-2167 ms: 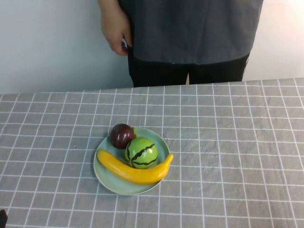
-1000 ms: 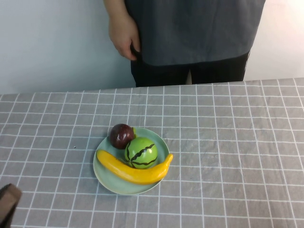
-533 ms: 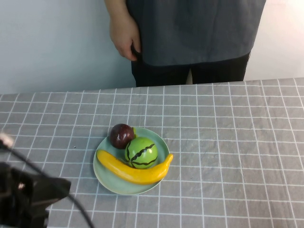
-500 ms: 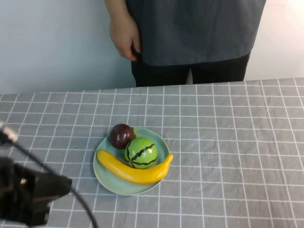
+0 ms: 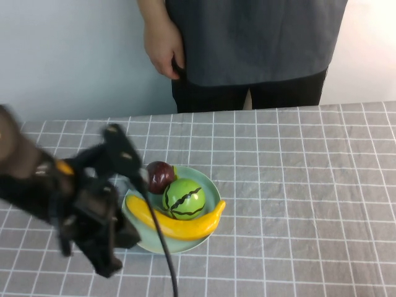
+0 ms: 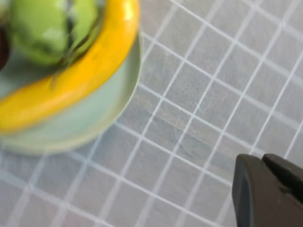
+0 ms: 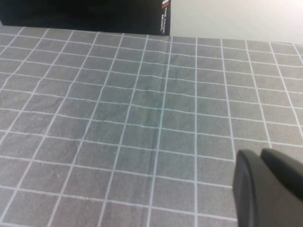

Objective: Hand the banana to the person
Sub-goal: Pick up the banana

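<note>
The yellow banana lies along the near side of a pale green plate and curves round a green striped fruit. It also shows in the left wrist view. The person stands behind the table, with a bare hand hanging at the hip. My left gripper is a dark blur just left of the plate. In its wrist view the left gripper is shut and empty over the cloth beside the plate's rim. My right gripper is shut and empty over bare cloth, outside the high view.
A dark red round fruit sits at the back of the plate. A black cable from the left arm hangs across the plate's near left. Grey checked cloth covers the table. A black panel stands beyond the cloth.
My left arm has swung up from the bottom left corner to the plate's left side. The fruit, the plate and the person have hardly moved.
</note>
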Controlling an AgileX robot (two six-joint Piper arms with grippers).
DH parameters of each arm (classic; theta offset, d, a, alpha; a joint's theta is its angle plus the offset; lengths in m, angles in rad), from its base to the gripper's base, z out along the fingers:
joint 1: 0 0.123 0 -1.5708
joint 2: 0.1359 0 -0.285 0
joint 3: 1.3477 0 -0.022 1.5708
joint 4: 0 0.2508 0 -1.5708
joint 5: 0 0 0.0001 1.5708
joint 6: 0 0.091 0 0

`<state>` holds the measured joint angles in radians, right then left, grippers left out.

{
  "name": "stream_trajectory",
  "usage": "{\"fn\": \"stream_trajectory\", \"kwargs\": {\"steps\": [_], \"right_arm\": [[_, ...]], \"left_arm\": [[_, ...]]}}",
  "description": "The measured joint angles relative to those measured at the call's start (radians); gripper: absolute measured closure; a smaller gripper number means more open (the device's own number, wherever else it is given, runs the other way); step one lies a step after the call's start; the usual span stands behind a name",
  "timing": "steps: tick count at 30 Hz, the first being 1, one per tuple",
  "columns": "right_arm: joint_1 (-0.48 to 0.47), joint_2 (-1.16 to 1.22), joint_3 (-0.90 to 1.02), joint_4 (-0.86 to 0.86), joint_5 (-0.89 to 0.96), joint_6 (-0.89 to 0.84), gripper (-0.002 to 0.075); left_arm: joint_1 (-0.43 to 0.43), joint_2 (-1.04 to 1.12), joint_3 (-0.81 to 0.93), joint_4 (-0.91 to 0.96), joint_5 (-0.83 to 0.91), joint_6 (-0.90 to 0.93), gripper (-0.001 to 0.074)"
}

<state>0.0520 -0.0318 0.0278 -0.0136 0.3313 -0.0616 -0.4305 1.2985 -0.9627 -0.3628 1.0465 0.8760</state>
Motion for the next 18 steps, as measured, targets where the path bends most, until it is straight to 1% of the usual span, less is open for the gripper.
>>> {"fn": "stream_trajectory", "kwargs": {"steps": [3, 5, 9, 11, 13, 14, 16, 18], "right_arm": [[0.0, 0.0, 0.0, 0.0, 0.0, 0.0, 0.0732], [0.0, 0.0, 0.0, 0.0, 0.0, 0.0, 0.0732], [0.0, 0.0, 0.0, 0.0, 0.0, 0.0, 0.0732], [0.0, 0.0, 0.0, 0.0, 0.0, 0.0, 0.0732], [0.0, 0.0, 0.0, 0.0, 0.0, 0.0, 0.0732], [0.0, 0.0, 0.0, 0.0, 0.0, 0.0, 0.0732], [0.0, 0.0, 0.0, 0.0, 0.0, 0.0, 0.0732], [0.0, 0.0, 0.0, 0.0, 0.0, 0.0, 0.0732]], "left_arm": [[-0.073, 0.093, -0.043, 0.039, -0.021, 0.126, 0.0739], [-0.1, 0.149, -0.066, 0.064, -0.046, 0.202, 0.0739], [-0.115, 0.262, -0.112, 0.133, -0.086, 0.32, 0.0738], [-0.113, 0.312, -0.136, 0.174, -0.098, 0.35, 0.0721], [-0.105, 0.362, -0.161, 0.211, -0.1, 0.373, 0.0678], [-0.1, 0.389, -0.176, 0.23, -0.103, 0.383, 0.0642], [-0.085, 0.444, -0.201, 0.252, -0.116, 0.394, 0.0555], [-0.071, 0.495, -0.221, 0.266, -0.137, 0.396, 0.0445]]}}
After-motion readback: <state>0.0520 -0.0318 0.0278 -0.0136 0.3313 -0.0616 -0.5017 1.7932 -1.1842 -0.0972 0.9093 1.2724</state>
